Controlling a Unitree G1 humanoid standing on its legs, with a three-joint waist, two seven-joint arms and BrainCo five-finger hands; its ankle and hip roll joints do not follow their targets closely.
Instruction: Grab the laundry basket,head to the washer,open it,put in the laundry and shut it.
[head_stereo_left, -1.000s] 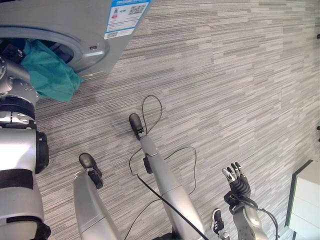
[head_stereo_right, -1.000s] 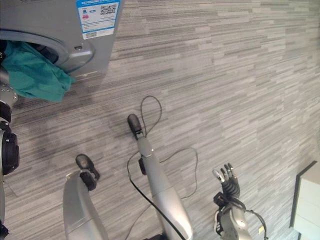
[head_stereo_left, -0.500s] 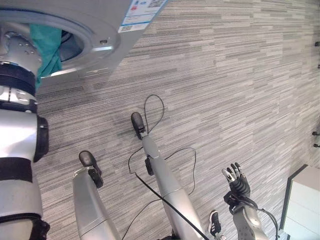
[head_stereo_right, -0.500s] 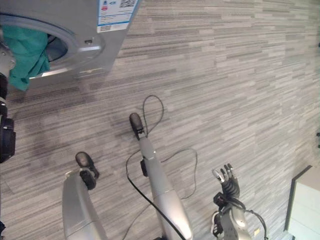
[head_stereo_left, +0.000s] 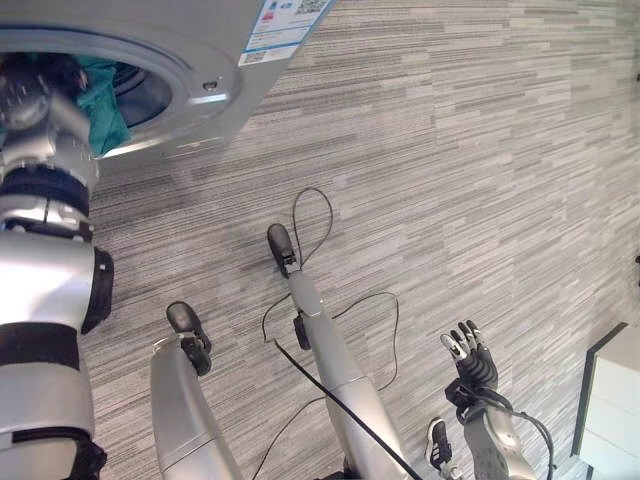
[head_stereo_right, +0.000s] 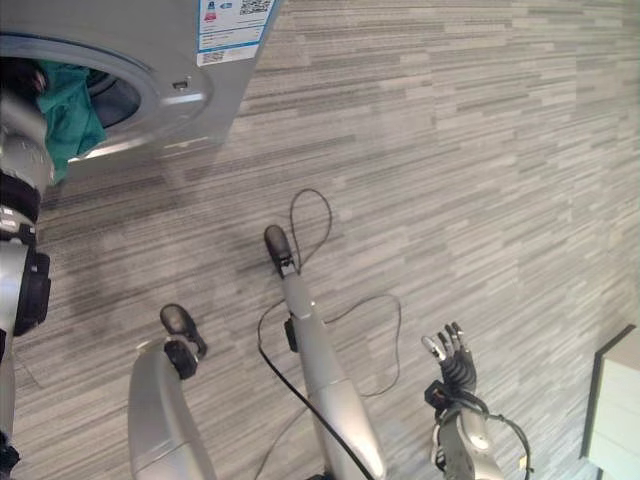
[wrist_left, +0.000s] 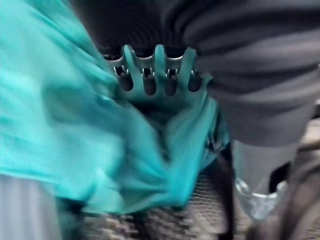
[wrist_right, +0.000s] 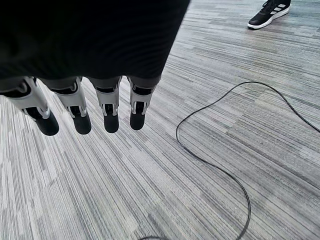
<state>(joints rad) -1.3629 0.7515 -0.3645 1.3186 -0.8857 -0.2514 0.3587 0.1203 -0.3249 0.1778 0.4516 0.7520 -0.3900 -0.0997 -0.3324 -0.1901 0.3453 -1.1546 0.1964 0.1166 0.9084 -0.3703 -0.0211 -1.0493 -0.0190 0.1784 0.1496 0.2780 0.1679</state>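
Observation:
The grey washer (head_stereo_left: 190, 45) stands at the upper left with its round opening (head_stereo_left: 150, 85) uncovered. My left arm reaches up into that opening, and my left hand (head_stereo_left: 35, 80) sits at the drum's mouth. A teal cloth (head_stereo_left: 105, 95) hangs from it out over the lower rim. In the left wrist view the cloth (wrist_left: 75, 130) bunches round the open fingers (wrist_left: 155, 70), with the dark drum behind. My right hand (head_stereo_left: 468, 358) hangs low at the right over the floor, its fingers (wrist_right: 107, 112) straight and holding nothing.
Striped grey carpet (head_stereo_left: 480, 170) spreads in front of the washer. A white cabinet (head_stereo_left: 612, 400) stands at the lower right edge, near my right hand. A person's black shoe (wrist_right: 270, 12) shows far off on the floor in the right wrist view.
The teal cloth hung outside over the opening's lower rim a second ago; my left hand has carried part of it inside the opening, and the rest still hangs over the rim. The head views shifted slightly. The right hand stayed still.

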